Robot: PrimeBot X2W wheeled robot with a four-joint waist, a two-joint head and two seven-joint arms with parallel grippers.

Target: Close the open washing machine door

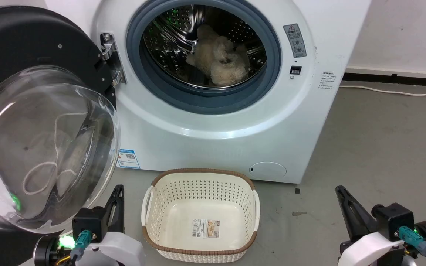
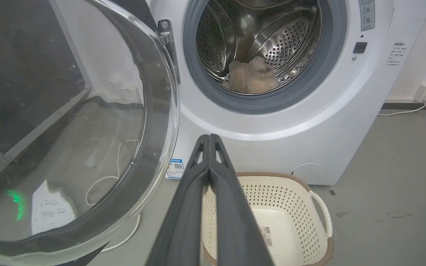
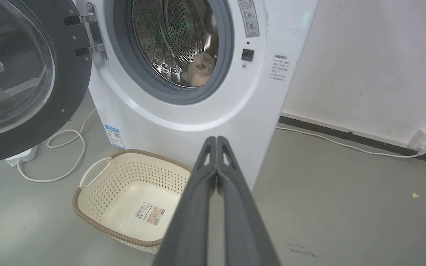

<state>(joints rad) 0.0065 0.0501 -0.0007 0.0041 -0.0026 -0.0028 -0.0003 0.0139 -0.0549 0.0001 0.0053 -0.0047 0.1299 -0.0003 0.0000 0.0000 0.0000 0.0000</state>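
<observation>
Soft, even indoor light falls bright on the white washing machine (image 1: 235, 122), with faint shadow on the floor (image 1: 383, 147) at its foot. Left of it, the door (image 1: 43, 147) glass carries white glare streaks and a green glint; the drum (image 1: 168, 33) shines with green specks. Wrist views bow the machine's straight edges.

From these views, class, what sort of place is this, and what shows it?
Likely a laundry corner, perhaps a test room: a white washer with its door open, and a basket on the grey floor.
</observation>
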